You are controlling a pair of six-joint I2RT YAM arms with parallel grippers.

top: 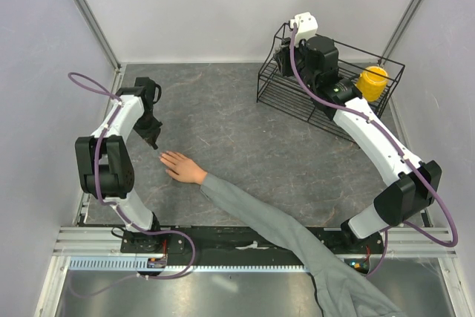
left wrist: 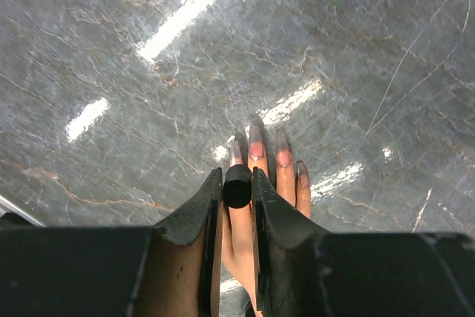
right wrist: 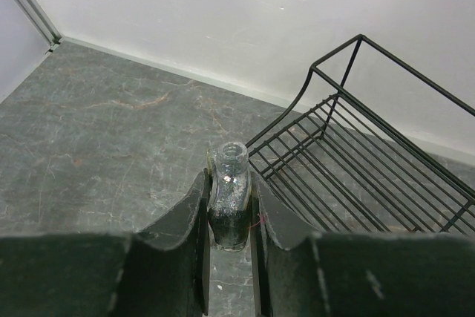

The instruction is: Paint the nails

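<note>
Two grips I log: left gripper (left wrist: 237,174) clamped on a black cap (left wrist: 237,188) above the hand's (left wrist: 241,239) nails (left wrist: 256,151); right gripper (right wrist: 228,183) pinching an uncapped glass bottle (right wrist: 226,202) beside the wire basket (right wrist: 356,146).

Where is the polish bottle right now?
In the right wrist view, the uncapped polish bottle is clamped in the right gripper, just beside the wire basket at its corner.

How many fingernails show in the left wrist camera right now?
4. One nail sits just past the black cap, two more lie right of it, and the last is farthest right. A fifth may be hidden behind the left fingers.
</note>
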